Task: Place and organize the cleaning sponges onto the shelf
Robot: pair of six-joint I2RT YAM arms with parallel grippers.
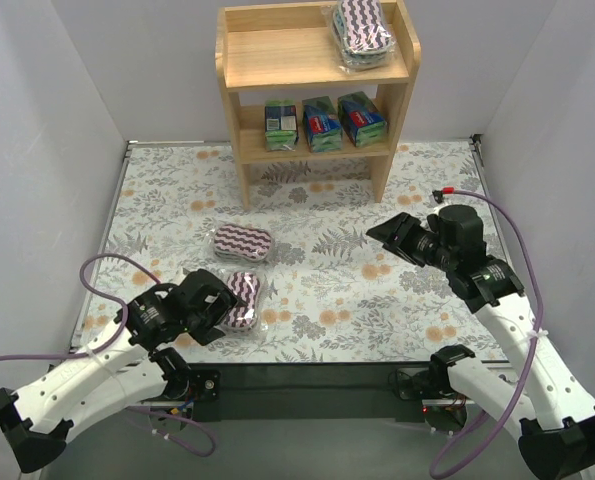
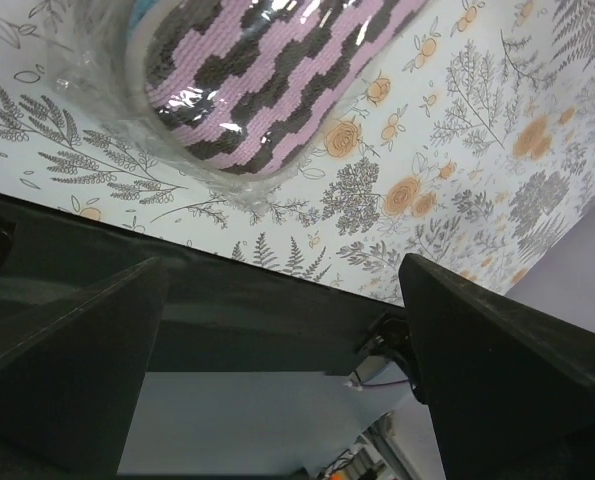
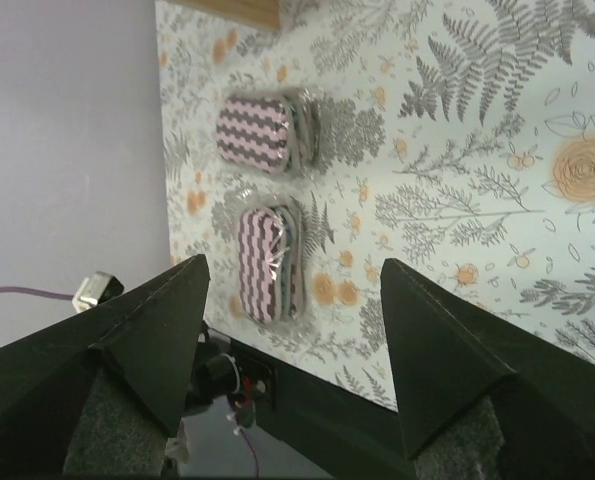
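Top external view: the left gripper is seen with its jaws spread wide, and nothing is held between them. The near striped pad lies on the table directly ahead of its fingertips and is partly covered by them; whether it is touched cannot be told. The far striped pad is found just beyond the near one, further from this gripper. The right gripper is also opened wide and is empty. Both pads on the table are well apart from it, on the side towards which its fingers point. The shelf stands well beyond both grippers. A third striped pad is laid at the right end of its top tier, and three boxy packs are set in a row on the lower tier.

Left wrist view: the fingers are shown far apart, with only the table edge between them. The near striped pad is seen ahead of the fingertips, not between them.

Right wrist view: the fingers are shown wide apart. The near striped pad and the far striped pad are seen in the distance ahead, through the gap.
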